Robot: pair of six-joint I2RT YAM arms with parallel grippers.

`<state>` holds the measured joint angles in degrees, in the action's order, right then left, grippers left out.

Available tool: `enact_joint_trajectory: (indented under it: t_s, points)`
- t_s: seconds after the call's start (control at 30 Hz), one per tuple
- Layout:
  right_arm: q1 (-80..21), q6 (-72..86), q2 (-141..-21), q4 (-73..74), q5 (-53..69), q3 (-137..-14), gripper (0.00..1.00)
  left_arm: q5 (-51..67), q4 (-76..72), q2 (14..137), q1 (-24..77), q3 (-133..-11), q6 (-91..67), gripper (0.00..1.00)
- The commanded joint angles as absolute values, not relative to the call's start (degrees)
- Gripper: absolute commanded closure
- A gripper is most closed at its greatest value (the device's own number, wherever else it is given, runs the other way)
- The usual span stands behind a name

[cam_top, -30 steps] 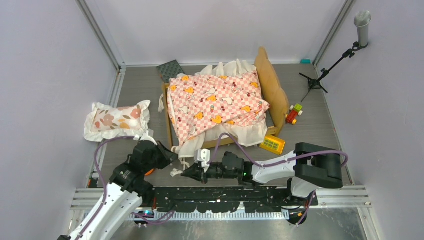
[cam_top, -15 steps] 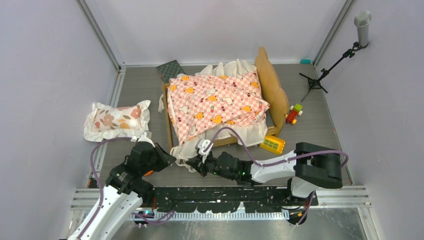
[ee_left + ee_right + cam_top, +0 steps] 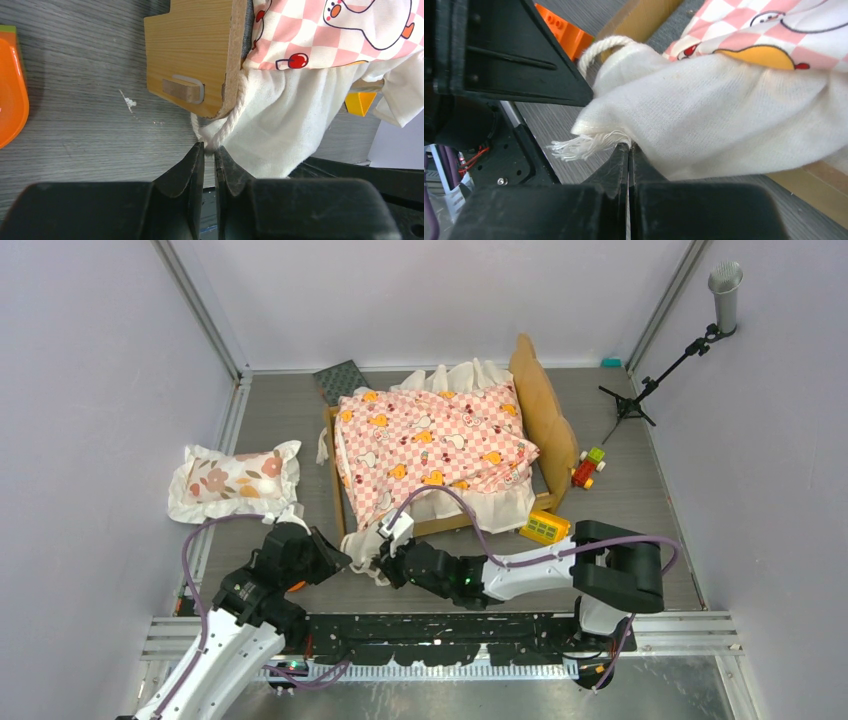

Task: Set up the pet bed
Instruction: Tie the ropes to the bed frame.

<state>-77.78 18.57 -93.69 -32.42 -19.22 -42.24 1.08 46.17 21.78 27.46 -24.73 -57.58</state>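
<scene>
The pet bed (image 3: pixel 333 470) stands mid-table, its tan headboard (image 3: pixel 545 410) at the right. A pink-checkered sheet (image 3: pixel 430 445) with a white ruffle covers it. At the bed's near left corner (image 3: pixel 192 50) the sheet's white hem (image 3: pixel 280 130) hangs down with a rope cord (image 3: pixel 232 117). My left gripper (image 3: pixel 335 548) (image 3: pixel 209 147) has its jaws almost together, nipping that cord at the tips. My right gripper (image 3: pixel 378 562) (image 3: pixel 628 146) is shut on the frayed cord end, beside the hem's corner (image 3: pixel 724 125).
A floral pillow (image 3: pixel 235 480) lies at the left. A dark patterned panel (image 3: pixel 340 380) lies behind the bed. A yellow toy bus (image 3: pixel 545 528) and a red-green toy (image 3: pixel 588 468) lie right of the bed. A microphone stand (image 3: pixel 650 380) is far right. An orange toy (image 3: pixel 10 95) lies by my left gripper.
My right gripper has moved down and toward the bed's near left corner, carrying the frayed cord end. My left gripper stayed at that corner and its jaws eased slightly apart.
</scene>
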Motion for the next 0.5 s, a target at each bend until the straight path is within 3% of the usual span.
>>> enact_joint_trajectory:
  t_s: [0.0, 0.47]
  points:
    - [-78.0, 23.0, -95.1, -29.9, -22.1, -44.9, 0.99, 0.9, 45.2, 22.1, 27.4, -26.7, -56.4, 0.85]
    - [-77.9, 25.7, -103.1, -26.9, -24.8, -49.8, 0.99, 1.2, 45.2, 22.6, 27.5, -27.3, -56.1, 0.84]
